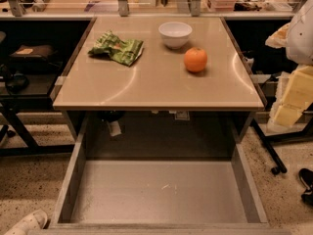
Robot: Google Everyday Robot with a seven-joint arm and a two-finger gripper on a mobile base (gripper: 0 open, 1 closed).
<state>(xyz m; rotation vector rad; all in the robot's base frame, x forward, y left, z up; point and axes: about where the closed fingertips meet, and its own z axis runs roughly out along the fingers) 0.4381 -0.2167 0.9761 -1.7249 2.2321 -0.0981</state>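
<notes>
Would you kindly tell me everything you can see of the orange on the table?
The orange is a round, whole fruit with bright, slightly glossy orange skin, unpeeled as far as shows. It rests on the tan tabletop, toward the picture's right, with a small shadow beneath. It stands apart from the white bowl behind it and well away from the crumpled green bag. Only the tabletop touches it. The gripper is in view.

A white bowl (pixel 175 33) stands at the back of the table (pixel 156 87), a crumpled green bag (pixel 117 48) to its left. Below, 1 grey drawer (pixel 161 195) is open. A white shoe (pixel 27 223) lies on the floor. The gripper (pixel 292 104) hangs beside the table's right edge.
</notes>
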